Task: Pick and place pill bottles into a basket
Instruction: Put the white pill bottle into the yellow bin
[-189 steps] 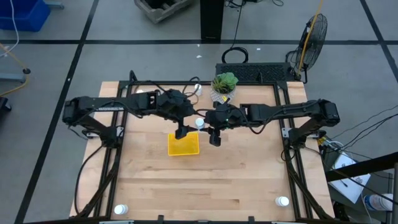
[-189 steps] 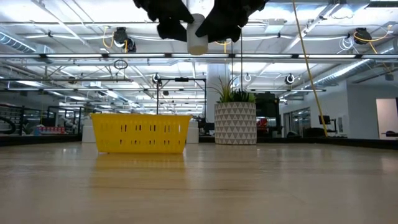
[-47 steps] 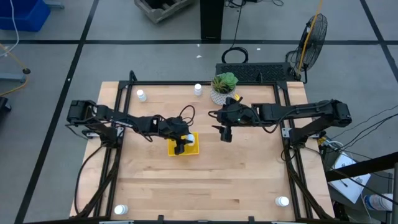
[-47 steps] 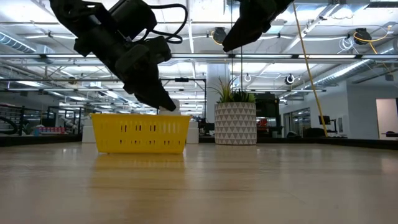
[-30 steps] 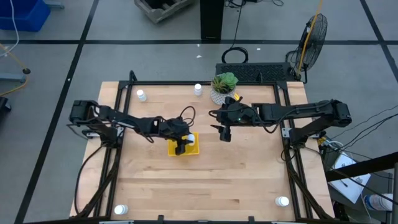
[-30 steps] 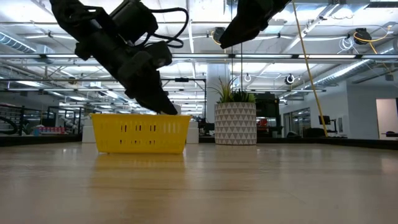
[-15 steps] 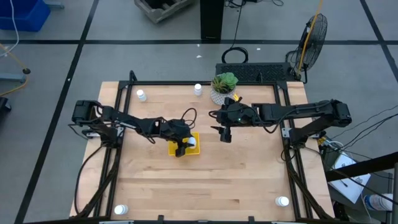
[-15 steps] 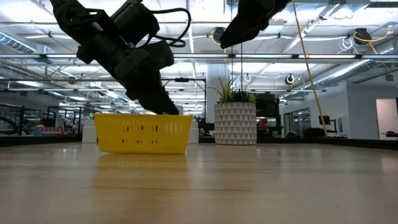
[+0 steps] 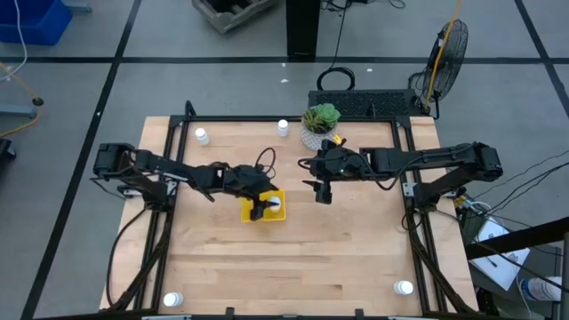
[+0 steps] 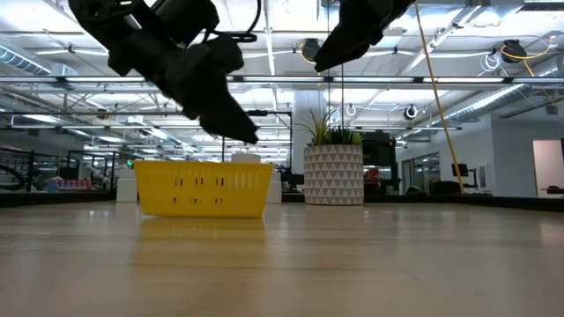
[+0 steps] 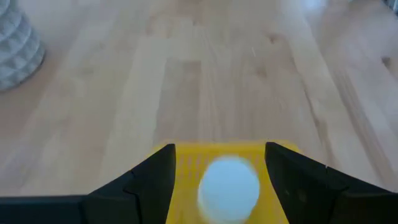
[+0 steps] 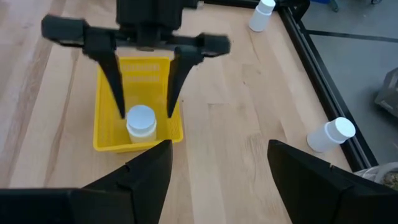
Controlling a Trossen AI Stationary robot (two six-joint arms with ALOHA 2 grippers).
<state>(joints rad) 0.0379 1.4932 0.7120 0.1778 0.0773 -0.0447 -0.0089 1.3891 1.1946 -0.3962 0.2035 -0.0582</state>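
Left gripper [image 9: 259, 211] is positioned directly above the small, shallow, bright-yellow square basket with low slotted walls [image 9: 251, 212]. Its two dark fingers [image 12: 115, 78] are spread apart, one on each side of a small white cylindrical pill bottle with a white cap [image 12: 141, 122]. In the right wrist view that bottle stands upright inside the basket [image 12: 106, 134] at its end nearer that camera, with a visible gap between it and each finger. In the left wrist view the bottle's cap [image 11: 228, 182] shows between the fingers [image 11: 158, 180] above the yellow basket wall [image 11: 193, 158]. In the low view the gripper [image 10: 240, 128] is raised clear of the basket rim [image 10: 203, 165].

Right gripper [image 9: 321, 191] hangs above bare wooden table [image 9: 338, 258], beside the basket and apart from it, near the white patterned pot with a green plant [image 9: 320, 122]. Its fingers [image 12: 146, 171] are spread wide with nothing between them.

Remaining white bottles stand upright on the table, well apart from the basket:
- two along the far edge [image 9: 202, 136] and [image 9: 283, 128];
- one at the near left corner [image 9: 172, 300];
- one at the near right corner [image 9: 404, 288].
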